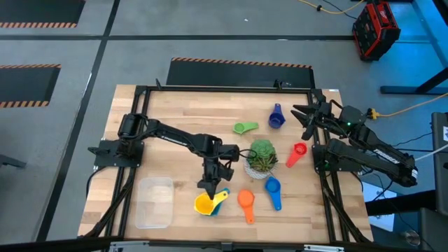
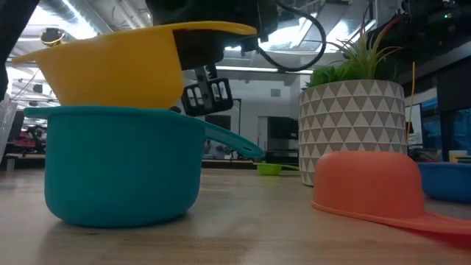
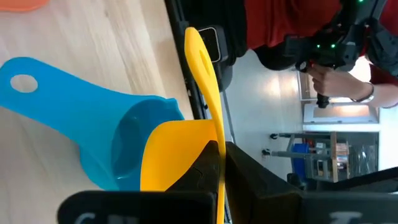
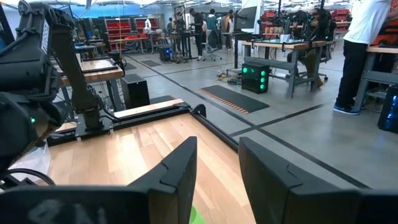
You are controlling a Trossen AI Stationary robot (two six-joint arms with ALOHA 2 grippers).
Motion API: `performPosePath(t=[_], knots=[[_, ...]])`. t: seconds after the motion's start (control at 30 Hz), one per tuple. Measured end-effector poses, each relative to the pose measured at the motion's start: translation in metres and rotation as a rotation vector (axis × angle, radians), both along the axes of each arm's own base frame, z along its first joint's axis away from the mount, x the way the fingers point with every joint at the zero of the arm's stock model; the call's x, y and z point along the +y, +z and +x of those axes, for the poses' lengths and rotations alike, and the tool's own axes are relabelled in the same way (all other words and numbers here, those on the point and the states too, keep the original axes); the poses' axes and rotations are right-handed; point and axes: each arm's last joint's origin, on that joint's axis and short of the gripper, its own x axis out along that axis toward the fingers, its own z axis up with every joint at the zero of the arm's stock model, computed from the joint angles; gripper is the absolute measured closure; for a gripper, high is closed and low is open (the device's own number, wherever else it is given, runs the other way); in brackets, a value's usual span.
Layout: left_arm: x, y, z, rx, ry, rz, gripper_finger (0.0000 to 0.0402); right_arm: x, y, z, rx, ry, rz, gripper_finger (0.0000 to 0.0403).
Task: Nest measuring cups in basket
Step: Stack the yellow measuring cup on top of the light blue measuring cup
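1. I am holding the yellow cup (image 1: 204, 204) by its handle, my left hand (image 1: 211, 186) clamped tight on it, the cup just above the teal cup (image 2: 121, 173) on the counter (image 1: 189, 112).
2. The basket (image 1: 154, 202) is lying just left of them.
3. My right hand (image 1: 306, 116) is waiting far right, fingers parted, holding nothing.
4. The plant (image 1: 262, 157) is hiding part of the counter.

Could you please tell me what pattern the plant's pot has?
White and grey triangles cover the round plant pot, clearest in the low view.
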Motion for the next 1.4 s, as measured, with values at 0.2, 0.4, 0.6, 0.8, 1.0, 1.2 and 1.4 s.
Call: performPosePath(t=[0.2, 0.4, 0.6, 0.8, 1.0, 1.2, 1.4], knots=[[-0.005, 0.000, 0.002, 0.008, 0.033, 0.046, 0.0396, 0.000, 0.000, 0.000, 0.000, 0.000, 0.000, 0.0279], [-0.015, -0.002, 0.001, 0.009, 0.037, 0.099, 0.0396, 0.000, 0.000, 0.000, 0.000, 0.000, -0.001, 0.0279], [-0.020, -0.003, 0.000, 0.005, 0.085, 0.209, 0.0389, 0.000, 0.000, 0.000, 0.000, 0.000, -0.001, 0.0279], [-0.019, -0.004, 0.002, -0.007, 0.110, 0.260, 0.0362, 0.000, 0.000, 0.000, 0.000, 0.000, -0.001, 0.0279], [-0.018, -0.006, 0.001, 0.015, 0.135, 0.286, 0.0333, 0.000, 0.000, 0.000, 0.000, -0.001, -0.001, 0.0279], [-0.016, -0.006, 0.002, 0.012, 0.153, 0.317, 0.0300, 0.000, 0.000, 0.000, 0.000, -0.001, -0.001, 0.0279], [-0.010, -0.008, -0.001, 0.081, 0.181, 0.335, 0.0301, 0.000, 0.000, 0.000, 0.000, -0.001, -0.001, 0.0279]])
